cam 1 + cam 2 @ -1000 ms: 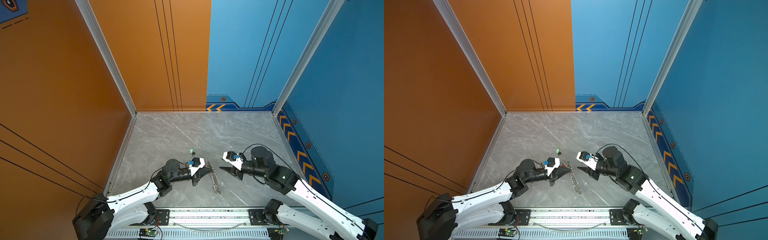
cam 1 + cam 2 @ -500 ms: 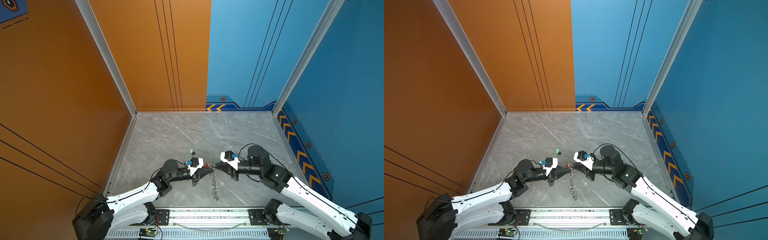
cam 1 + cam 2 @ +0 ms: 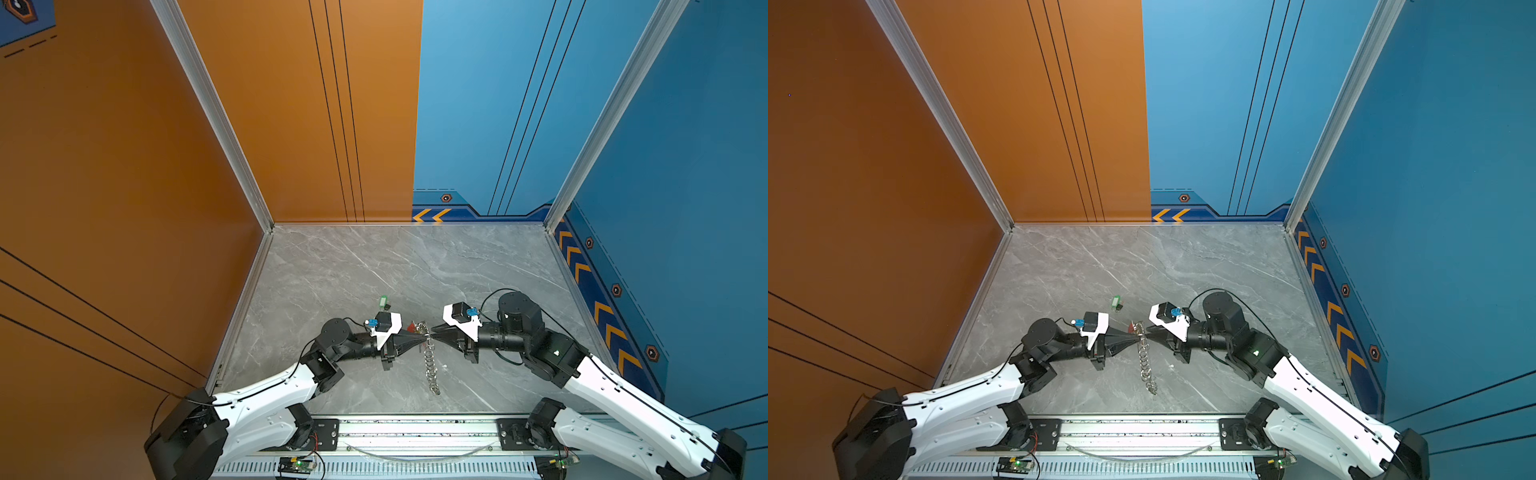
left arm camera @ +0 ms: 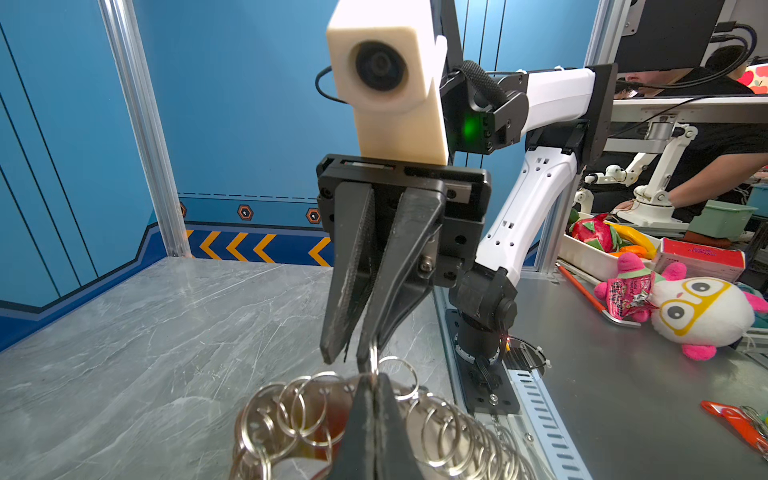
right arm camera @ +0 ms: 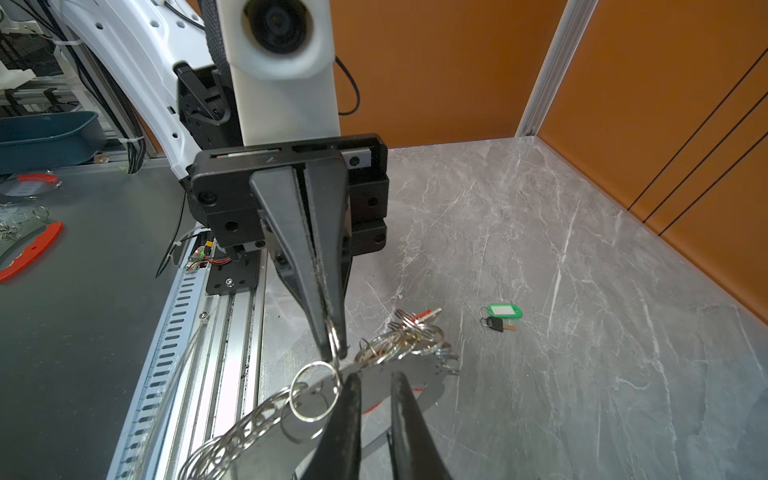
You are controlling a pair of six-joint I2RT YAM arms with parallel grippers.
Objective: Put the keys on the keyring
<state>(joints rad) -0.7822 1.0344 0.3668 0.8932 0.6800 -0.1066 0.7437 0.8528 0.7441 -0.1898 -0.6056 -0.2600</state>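
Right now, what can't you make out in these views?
- Right end effector: grip on the keyring or not; left wrist view, rings overlap its tips.
- Red tag: whether a key hangs on it; small and ring-covered in every view.
- Green-tagged key: too small in both top views for detail.
- Keyring's far end: cut off by the frame edge in both wrist views.

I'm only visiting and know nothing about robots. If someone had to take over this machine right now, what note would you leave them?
The left hand is shut, pinching one ring of the keyring.
The right hand has its tips nearly together at the same rings; whether it grips one cannot be told.
One end of the keyring sits between the two hands, and the rest trails over the table toward the front rail.
The green-tagged key lies loose on the table. A red tag sits among the rings; attached or not is unclear.
Done: keyring grasped.
Left: the green-tagged key is not yet on a ring.
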